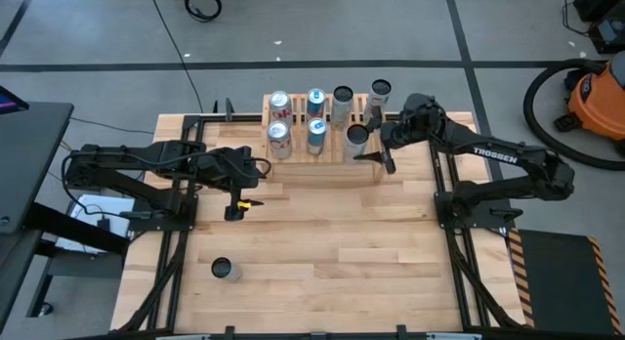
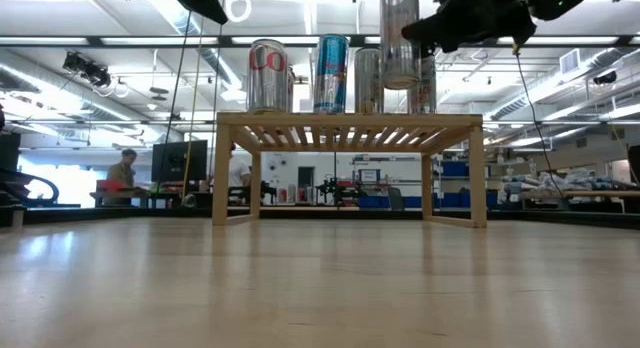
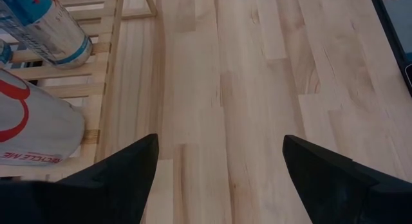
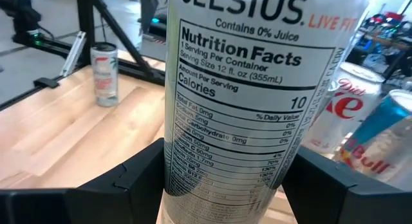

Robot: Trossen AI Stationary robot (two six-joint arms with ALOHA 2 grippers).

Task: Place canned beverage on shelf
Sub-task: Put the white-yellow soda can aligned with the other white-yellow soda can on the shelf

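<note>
The shelf (image 1: 322, 149) is a light-wood slatted rack at the table's far side, and several cans stand on it, among them a Diet Coke can (image 2: 266, 76) and a blue Red Bull can (image 2: 331, 73). My right gripper (image 1: 376, 145) is shut on a white Celsius can (image 4: 225, 108) over the shelf's near right part. In the low view this can (image 2: 400, 43) hangs a little above the slats. My left gripper (image 1: 234, 198) hovers open over bare table, just left of the shelf's near left corner. My right gripper pinches the Celsius can's round wall (image 4: 177, 179) between its two fingers (image 4: 129, 182), one on each side. It comes about level from the table's right side. The can stands upright, its bottom (image 2: 400, 85) lifted clear of the shelf's slats.
One more can (image 1: 224, 270) stands alone on the table near its front left and shows far off in the right wrist view (image 4: 105, 74). Black frame rails (image 1: 176, 242) run along both table sides. Bare wood lies between the shelf and the near edge.
</note>
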